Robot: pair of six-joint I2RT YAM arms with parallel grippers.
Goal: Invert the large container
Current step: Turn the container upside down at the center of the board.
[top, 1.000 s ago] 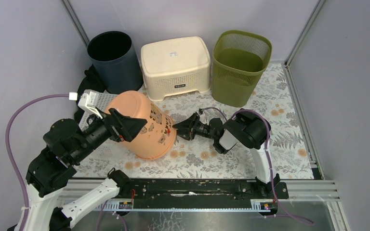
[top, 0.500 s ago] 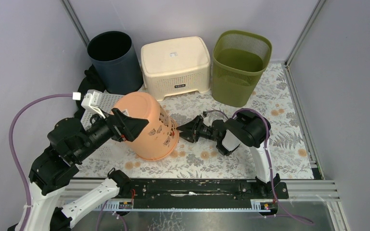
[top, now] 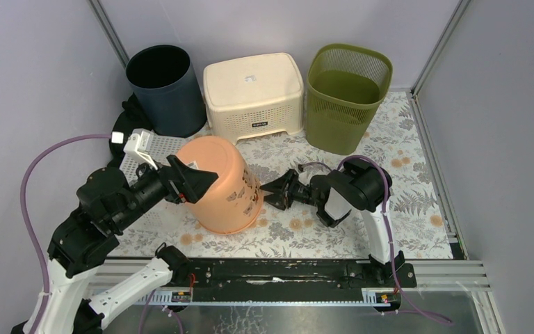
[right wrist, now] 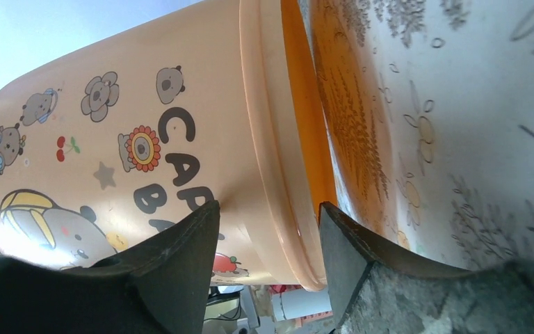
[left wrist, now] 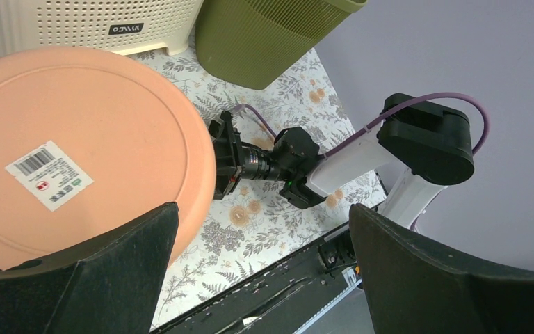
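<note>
Now | orange bucket (top: 233,203) rim | between fingers of right end effector (right wrist: 268,209)

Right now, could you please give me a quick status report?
Left gripper open above orange bucket. Right gripper straddles its rim, grip unclear. Bucket tilted, mouth mostly down. Cream basket, green bin behind, apart.

Far beyond left jaws: dark round bin (top: 163,87), cream perforated basket (top: 252,90) just beside it, closed side up. Far beyond right jaws: green mesh bin (top: 348,97), upright. White perforated tray (top: 154,146) near left jaws. Floral cloth (top: 403,181) beneath both.
</note>
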